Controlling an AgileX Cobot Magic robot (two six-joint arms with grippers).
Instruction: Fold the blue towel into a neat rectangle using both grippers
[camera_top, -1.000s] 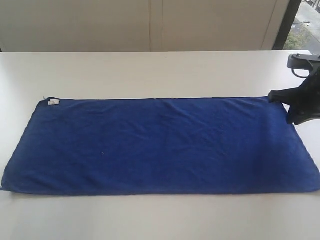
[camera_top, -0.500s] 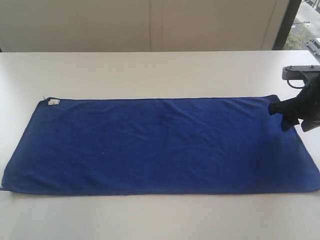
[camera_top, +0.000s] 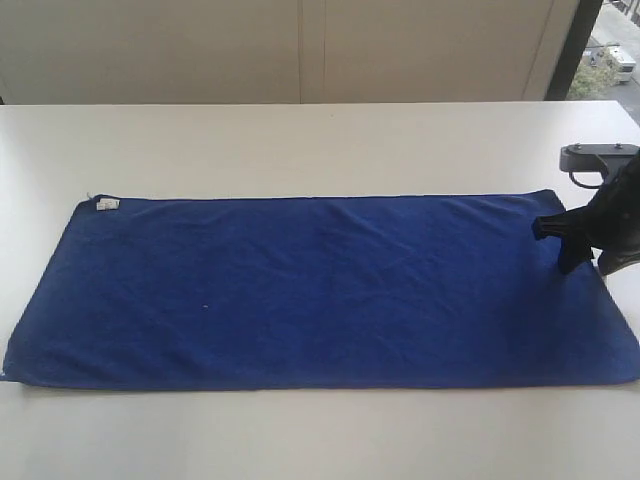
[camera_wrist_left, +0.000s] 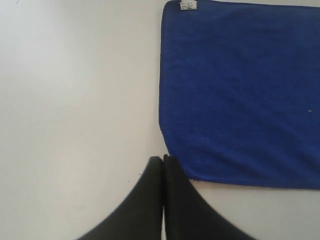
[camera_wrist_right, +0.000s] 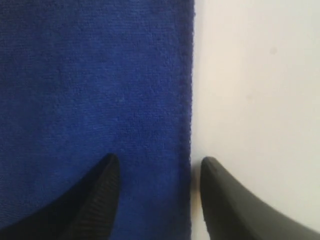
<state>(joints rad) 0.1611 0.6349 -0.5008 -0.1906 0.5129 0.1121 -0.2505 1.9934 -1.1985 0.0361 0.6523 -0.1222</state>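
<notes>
Towel (camera_wrist_right: 90, 75) edge between right end effector (camera_wrist_right: 157, 162) tips — wrist view only

Your towel (camera_top: 320, 290) lying flat across the table (camera_top: 300, 150), white tag (camera_top: 106, 204) sitting at its far left corner, your right gripper (camera_top: 552, 247) hanging over its far right corner

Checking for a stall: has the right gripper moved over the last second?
Yes. The right gripper came toward the camera, from the blue towel's far right corner down along its right end.
</notes>
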